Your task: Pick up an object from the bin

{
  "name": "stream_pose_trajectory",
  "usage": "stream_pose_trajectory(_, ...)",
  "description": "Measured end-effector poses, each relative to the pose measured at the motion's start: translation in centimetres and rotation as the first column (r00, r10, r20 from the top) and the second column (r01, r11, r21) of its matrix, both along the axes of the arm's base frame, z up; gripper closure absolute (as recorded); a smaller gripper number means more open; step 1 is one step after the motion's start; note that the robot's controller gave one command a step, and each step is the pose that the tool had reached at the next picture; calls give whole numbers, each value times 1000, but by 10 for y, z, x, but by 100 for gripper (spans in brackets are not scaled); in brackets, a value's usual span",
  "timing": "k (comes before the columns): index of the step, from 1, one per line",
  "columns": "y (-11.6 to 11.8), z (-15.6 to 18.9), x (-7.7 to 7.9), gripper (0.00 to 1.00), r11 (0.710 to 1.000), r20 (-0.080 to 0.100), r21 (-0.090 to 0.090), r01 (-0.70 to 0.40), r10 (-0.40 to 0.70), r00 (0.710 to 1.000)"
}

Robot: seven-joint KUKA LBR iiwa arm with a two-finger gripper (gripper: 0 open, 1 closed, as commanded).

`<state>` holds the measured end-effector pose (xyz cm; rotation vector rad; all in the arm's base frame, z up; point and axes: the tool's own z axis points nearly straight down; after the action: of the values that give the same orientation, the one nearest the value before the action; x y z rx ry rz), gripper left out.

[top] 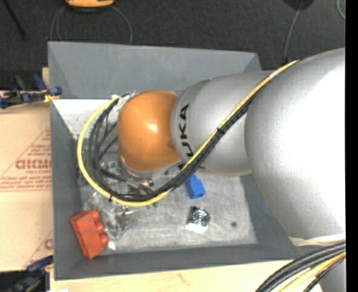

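In the bin (pixel 63 181) were seen a red block (pixel 89 231) at lower left, and a blue block (pixel 195 187) and silver piece (pixel 197 219) at lower centre. The wrist (pixel 145 129) was placed over clear clutter (pixel 115 216) beside the red block; the jaws' width could not be told.

The arm (pixel 227 132) hides much of the bin (pixel 63 181) and part of a blue block (pixel 195 188).

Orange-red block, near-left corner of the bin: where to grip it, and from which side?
Probably from straight above, closing across the narrower width of the orange-red block at mid-length. It seems to lie flat, long axis running roughly far-to-near, and the bin's left wall close beside it rules out a sideways approach. The clear clutter at its right edge may crowd that side.
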<state>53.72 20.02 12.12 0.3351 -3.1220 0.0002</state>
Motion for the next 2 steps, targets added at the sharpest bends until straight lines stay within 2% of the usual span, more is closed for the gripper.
stream_pose_trajectory(1,34,-24,-26,0,949,13,6,317,-317,948)
stream_pose_trajectory(2,-39,-30,-9,0,863,0,-1,505,-505,863)
